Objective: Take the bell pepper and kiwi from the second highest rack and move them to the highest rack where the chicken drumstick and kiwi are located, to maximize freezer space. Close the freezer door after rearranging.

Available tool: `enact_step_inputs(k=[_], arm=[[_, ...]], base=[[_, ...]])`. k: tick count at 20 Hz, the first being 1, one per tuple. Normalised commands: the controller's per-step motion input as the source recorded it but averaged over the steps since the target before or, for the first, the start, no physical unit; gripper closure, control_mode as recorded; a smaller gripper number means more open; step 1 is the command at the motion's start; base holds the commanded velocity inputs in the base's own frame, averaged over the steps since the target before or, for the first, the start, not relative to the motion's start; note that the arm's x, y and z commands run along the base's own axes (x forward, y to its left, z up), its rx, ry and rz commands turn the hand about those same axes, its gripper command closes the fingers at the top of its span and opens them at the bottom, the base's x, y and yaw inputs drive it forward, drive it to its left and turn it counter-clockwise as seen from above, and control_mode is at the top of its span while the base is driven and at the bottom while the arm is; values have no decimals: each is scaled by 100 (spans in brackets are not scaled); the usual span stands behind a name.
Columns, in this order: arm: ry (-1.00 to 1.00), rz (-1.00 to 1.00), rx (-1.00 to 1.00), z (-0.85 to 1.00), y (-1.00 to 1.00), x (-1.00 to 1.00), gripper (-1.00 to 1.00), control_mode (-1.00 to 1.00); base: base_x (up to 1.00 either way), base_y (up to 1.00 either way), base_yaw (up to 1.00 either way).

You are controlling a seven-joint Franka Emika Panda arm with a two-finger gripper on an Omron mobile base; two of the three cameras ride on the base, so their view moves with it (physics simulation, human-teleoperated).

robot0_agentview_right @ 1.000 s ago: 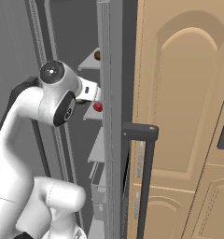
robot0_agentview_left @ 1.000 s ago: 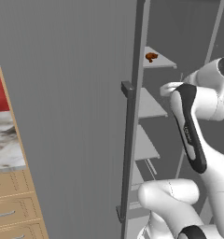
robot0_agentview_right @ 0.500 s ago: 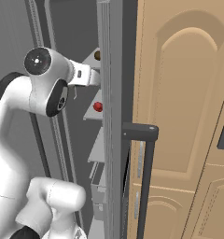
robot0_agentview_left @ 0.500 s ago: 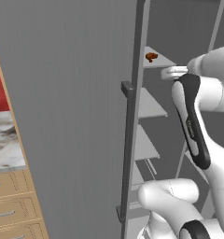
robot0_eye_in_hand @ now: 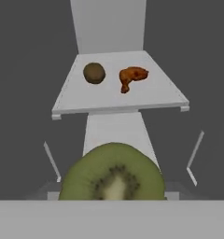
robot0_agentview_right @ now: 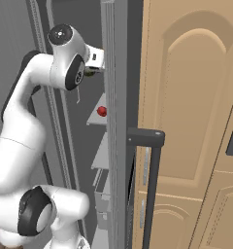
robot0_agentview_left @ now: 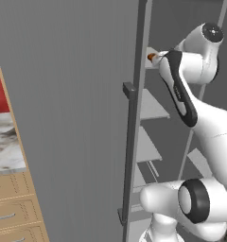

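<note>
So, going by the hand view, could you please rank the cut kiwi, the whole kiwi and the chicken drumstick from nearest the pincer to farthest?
1. Cut kiwi: right at the pincer, bottom centre.
2. Whole kiwi and chicken drumstick: side by side on the highest rack ahead, kiwi left, drumstick right; too close to call.

You see a halved kiwi (robot0_eye_in_hand: 113, 173) close at the bottom, cut face toward you. Beyond it, the highest rack (robot0_eye_in_hand: 156, 99) holds a whole brown kiwi (robot0_eye_in_hand: 94, 73) beside the chicken drumstick (robot0_eye_in_hand: 130, 77).
</note>
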Motion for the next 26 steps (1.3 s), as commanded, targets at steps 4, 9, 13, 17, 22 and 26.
enact_step_inputs(k=[4,9,13,17,22,26], arm=[[15,0,0,3,-5,86,100,-100],[5,0,0,0,-18,80,100,-100],[0,0,0,0,-20,82,100,-100],[-1,0,0,-22,-2,71,100,-100],[-9,0,0,-31,0,59,100,-100],[2,0,0,0,0,64,100,-100]], base=[[0,0,0],[0,0,0],[0,0,0],[0,0,0],[0,0,0],[0,0,0]])
